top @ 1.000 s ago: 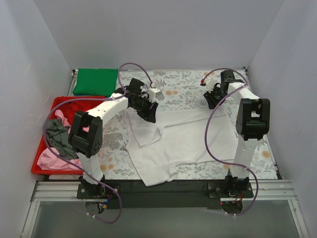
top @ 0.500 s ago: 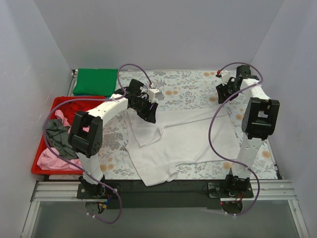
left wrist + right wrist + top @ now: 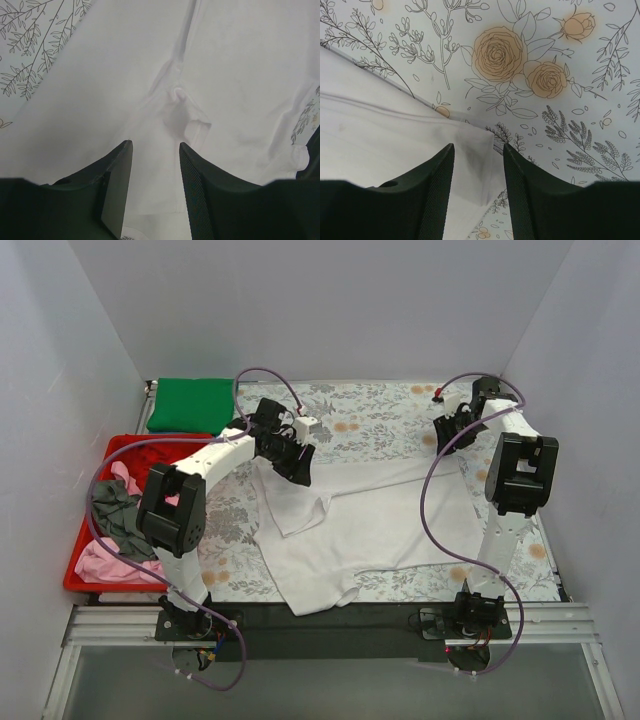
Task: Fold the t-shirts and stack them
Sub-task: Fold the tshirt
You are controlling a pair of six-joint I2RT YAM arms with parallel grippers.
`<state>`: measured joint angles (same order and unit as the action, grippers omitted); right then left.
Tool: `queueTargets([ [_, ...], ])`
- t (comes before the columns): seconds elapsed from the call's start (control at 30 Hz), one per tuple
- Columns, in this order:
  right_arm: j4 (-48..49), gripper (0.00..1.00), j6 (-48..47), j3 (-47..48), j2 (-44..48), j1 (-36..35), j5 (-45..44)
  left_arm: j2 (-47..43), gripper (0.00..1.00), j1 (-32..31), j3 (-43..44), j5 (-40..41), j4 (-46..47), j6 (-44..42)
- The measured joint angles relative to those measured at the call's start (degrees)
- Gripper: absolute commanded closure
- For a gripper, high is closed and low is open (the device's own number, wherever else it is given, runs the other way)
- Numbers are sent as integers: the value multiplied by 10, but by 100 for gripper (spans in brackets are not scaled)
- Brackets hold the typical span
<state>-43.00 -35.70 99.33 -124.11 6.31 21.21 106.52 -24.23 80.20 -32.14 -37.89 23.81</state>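
Observation:
A large white t-shirt (image 3: 370, 525) lies spread on the floral cloth, with one flap folded over at its left. My left gripper (image 3: 299, 467) is open just above the shirt's far left part, where a small wrinkle (image 3: 179, 107) lies ahead of the fingers; the left wrist view shows the gripper (image 3: 155, 147) empty. My right gripper (image 3: 446, 436) is open over the shirt's far right corner (image 3: 482, 145), which lies between the fingers in the right wrist view, where the gripper (image 3: 478, 150) is empty. A folded green t-shirt (image 3: 193, 403) lies at the far left.
A red plastic bin (image 3: 74, 573) at the left edge holds a pink shirt (image 3: 108, 558), a grey shirt (image 3: 115, 505) and some red cloth. The grey floral cloth (image 3: 375, 412) covers the table. White walls close in the back and both sides.
My right gripper has moved slightly to the right, still near the white shirt's far right corner. My left gripper has shifted only slightly to the left.

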Motion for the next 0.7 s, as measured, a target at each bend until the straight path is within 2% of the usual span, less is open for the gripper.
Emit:
queueTargets([
  [0.2,-8,73,-1,9,0,1,8,0,58,3,0,0,0,0],
  [0.33,-10,97,-3,10,0,1,17,0,59,5,0,0,1,0],
  [0.7,-23,99,-42,-28,57,26,22,0,58,10,-1,0,2,0],
])
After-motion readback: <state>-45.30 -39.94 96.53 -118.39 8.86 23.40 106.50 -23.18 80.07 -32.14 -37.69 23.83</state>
